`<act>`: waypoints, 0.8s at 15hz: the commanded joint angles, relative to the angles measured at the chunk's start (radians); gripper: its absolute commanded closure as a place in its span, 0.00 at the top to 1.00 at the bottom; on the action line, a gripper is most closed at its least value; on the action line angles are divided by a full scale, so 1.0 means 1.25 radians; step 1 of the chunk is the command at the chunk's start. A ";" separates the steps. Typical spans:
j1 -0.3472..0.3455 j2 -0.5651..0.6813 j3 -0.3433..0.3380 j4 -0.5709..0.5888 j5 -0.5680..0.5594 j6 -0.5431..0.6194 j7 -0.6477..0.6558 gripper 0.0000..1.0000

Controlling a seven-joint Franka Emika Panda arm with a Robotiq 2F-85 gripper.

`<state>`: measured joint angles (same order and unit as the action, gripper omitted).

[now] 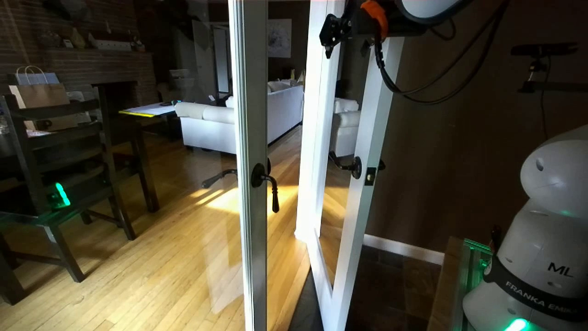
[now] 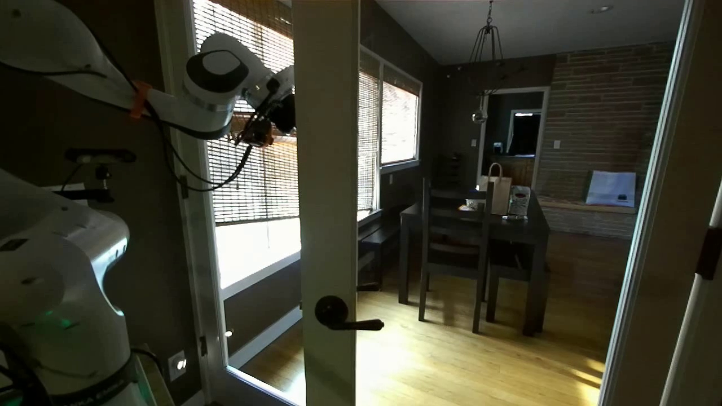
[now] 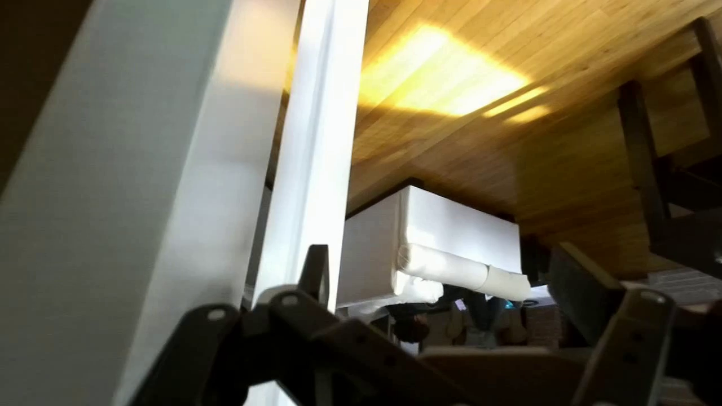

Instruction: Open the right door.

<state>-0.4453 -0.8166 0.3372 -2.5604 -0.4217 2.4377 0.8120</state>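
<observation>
The right door [image 1: 371, 133] is a white-framed glass door standing ajar, swung to the robot's side. Its free edge and dark lever handle [image 1: 356, 167] show in an exterior view. In an exterior view its near stile [image 2: 327, 197], with the lever [image 2: 331, 312], hides most of the gripper. My gripper [image 1: 331, 39] is high up by the door's free-edge stile, well above the handle. In the wrist view the gripper [image 3: 451, 282] is open, with nothing between its fingers. The blurred stile [image 3: 113, 197] fills the left side there. I cannot tell whether the gripper touches it.
The matching left door [image 1: 255, 115] has its own dark lever and also shows in an exterior view [image 2: 197, 254]. A bright white post [image 3: 316, 141] stands past the door stile. Beyond lie a white sofa [image 3: 462, 225], a dark chair [image 1: 69, 161] and a wooden floor.
</observation>
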 commanded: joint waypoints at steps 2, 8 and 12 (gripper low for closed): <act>-0.026 -0.049 -0.022 0.003 -0.042 -0.093 0.015 1.00; -0.040 -0.081 -0.090 0.008 -0.081 -0.153 -0.001 1.00; -0.056 -0.087 -0.143 0.017 -0.101 -0.159 -0.005 1.00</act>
<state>-0.4950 -0.9074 0.1998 -2.5530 -0.5073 2.2624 0.8115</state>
